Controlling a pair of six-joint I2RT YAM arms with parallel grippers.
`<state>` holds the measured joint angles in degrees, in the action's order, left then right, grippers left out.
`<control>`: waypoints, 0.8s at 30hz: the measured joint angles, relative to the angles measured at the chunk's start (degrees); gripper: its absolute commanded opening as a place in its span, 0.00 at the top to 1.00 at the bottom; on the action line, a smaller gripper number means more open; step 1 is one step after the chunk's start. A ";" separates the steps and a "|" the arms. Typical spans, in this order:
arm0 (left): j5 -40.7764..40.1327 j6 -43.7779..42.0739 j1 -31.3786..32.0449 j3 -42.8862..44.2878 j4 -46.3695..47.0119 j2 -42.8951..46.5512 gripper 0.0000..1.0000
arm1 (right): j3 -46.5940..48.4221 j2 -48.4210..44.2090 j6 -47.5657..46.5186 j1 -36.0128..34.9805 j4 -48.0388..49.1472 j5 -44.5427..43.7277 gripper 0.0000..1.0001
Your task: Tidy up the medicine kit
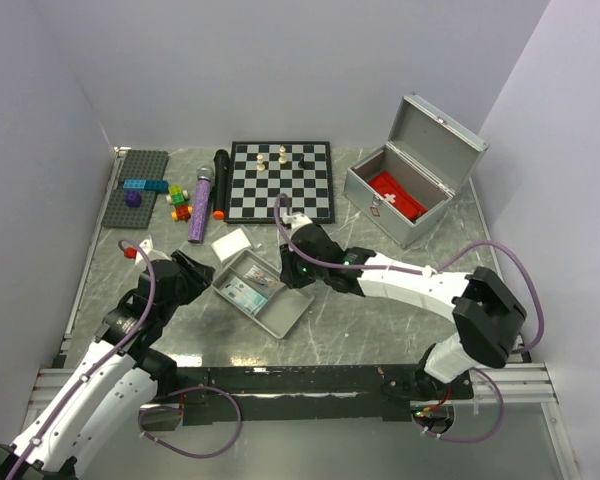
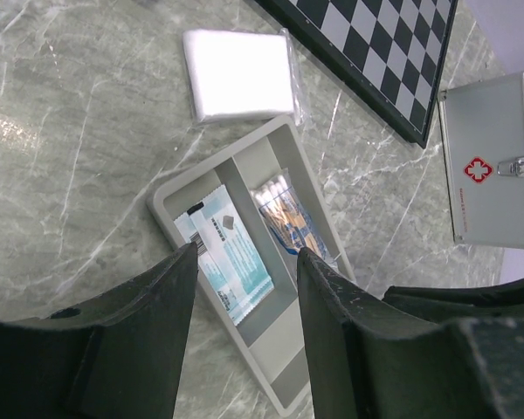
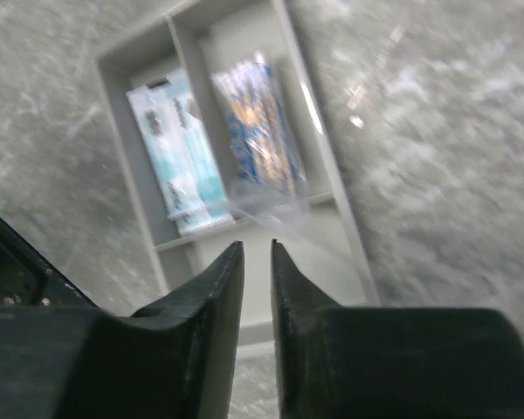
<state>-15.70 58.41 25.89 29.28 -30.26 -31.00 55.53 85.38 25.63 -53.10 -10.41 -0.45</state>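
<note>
The medicine kit (image 1: 378,210) stands well right of the grey divided tray (image 1: 285,312) and farther back, lid raised. It has a red cross emblem on its front and a red pouch (image 1: 398,195) with a white cross inside. In the tray lie a blue-and-white sachet (image 3: 179,153), its print too blurred to read, and a clear pack (image 3: 258,131), perhaps swabs. The left gripper (image 2: 246,251) hangs just left of the tray, fingers spread and empty. The right gripper (image 3: 257,246), above the tray, has its fingers narrowly parted, pinching nothing.
</note>
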 measured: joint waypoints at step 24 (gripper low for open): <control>0.44 -0.04 0.00 -0.02 0.48 -1.46 0.45 | 19.19 24.50 -1.99 -0.26 -3.93 5.75 0.55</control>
<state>-15.27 58.37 25.89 29.26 -29.78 -32.47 74.72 109.89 23.64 -53.36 -14.35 5.30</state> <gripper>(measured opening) 0.545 0.249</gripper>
